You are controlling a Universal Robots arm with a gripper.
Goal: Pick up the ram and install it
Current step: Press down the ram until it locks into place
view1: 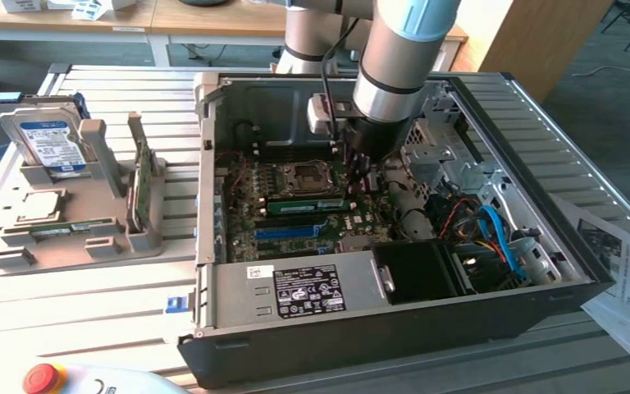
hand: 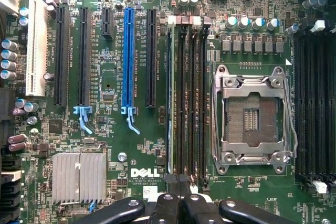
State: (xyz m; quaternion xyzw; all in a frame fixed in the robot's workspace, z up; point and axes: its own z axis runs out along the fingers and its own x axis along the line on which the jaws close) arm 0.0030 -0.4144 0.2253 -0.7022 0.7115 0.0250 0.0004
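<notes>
gripper (view1: pixel 361 168) inside PC case (view1: pixel 577 271), low over motherboard (hand: pixel 105 77) by CPU socket (hand: pixel 252 116) | fingers (hand: pixel 167 205) closed, nothing seen held | ram (view1: pixel 306 204) seated in slot beside socket | second ram (view1: pixel 138 185) upright in tray (view1: pixel 118 242) on surface (view1: pixel 75 304)

My arm (view1: pixel 397 57) hides part of the motherboard (view1: pixel 293 205) in the exterior view. My tool (hand: pixel 178 203) is cut by the wrist picture's edge. The red button (view1: pixel 42 377) is cut off too. The ram (view1: pixel 306 205) label is too small to read.
</notes>
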